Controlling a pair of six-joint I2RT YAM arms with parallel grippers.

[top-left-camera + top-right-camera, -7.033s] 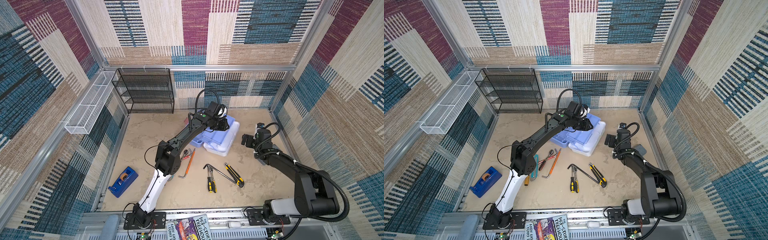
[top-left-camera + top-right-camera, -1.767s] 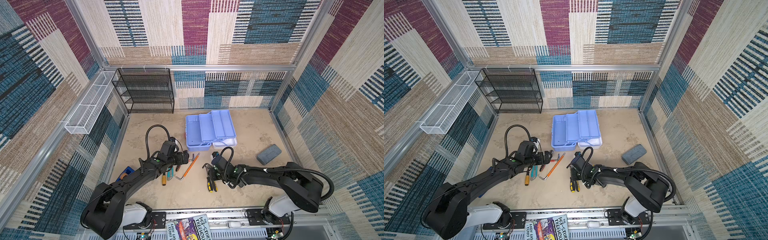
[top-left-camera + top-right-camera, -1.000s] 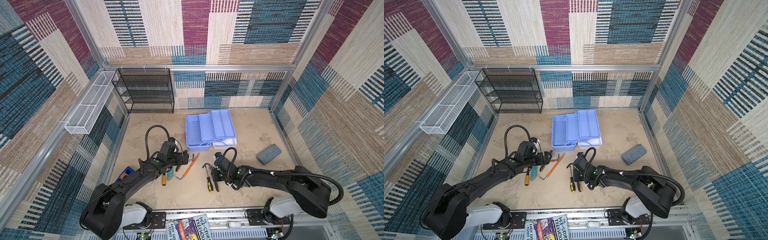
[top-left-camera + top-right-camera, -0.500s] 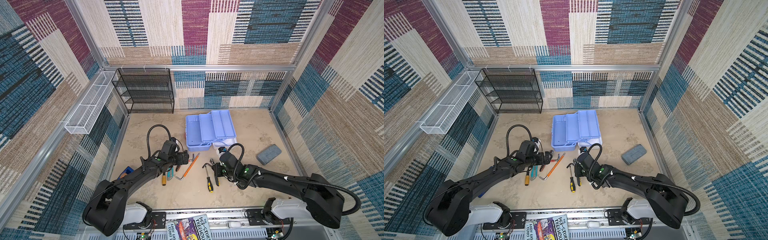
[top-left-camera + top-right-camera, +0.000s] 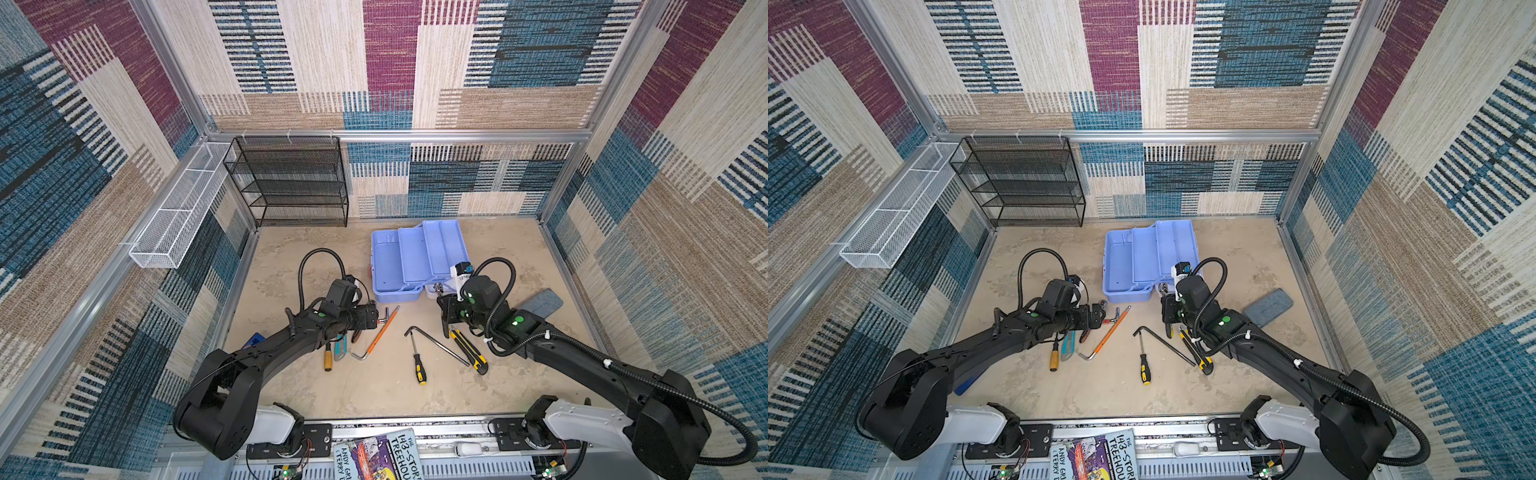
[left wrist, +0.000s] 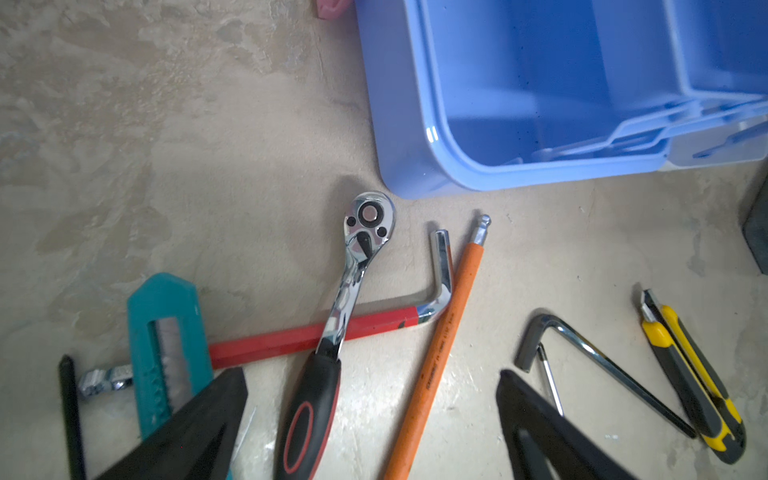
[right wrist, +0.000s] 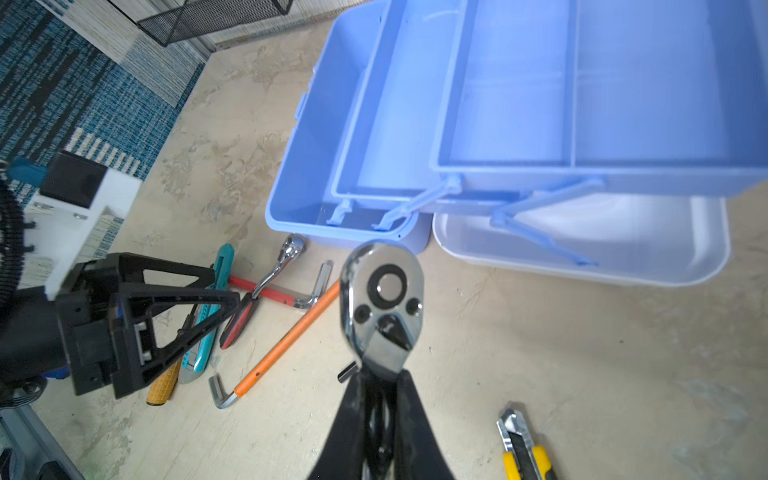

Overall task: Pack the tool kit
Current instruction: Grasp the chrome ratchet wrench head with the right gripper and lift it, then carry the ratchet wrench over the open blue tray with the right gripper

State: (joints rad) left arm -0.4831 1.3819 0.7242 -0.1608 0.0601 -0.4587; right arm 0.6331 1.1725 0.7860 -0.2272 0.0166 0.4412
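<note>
The toolbox (image 5: 397,296) stands open toward the back of the table (image 5: 374,395), its two trays (image 7: 623,104) fanned out above the white lid (image 7: 582,245). The base compartment and trays appear empty, so packing is judged barely begun. A chrome ratchet (image 7: 382,299) is clamped below its head in the right gripper (image 7: 382,376), jaws closed on it, and is held clear of the table just in front of the box's near corner.

Stowing of this ratchet is judged to be the step in hand. The base compartment is recommended, being deep and open from above. The tool should be carried above the rim, turned to lie along the compartment, and lowered close to the floor before release is made. The thin tray link arms (image 7: 540,237) at the near end are to be avoided; a knock there could shift the light box. The handle hangs down below the gripper's fingers, so its clearance should be watched.

The left gripper (image 6: 370,374) hovers low with jaws wide apart over a red-handled ratchet (image 6: 353,266), which lies across a red hex key (image 6: 291,338) beside an orange hex key (image 6: 444,332). The handle should be grasped away from that crossing, so the key is not dragged. Both arms are near; one approach to the box at a time is advised.
</note>
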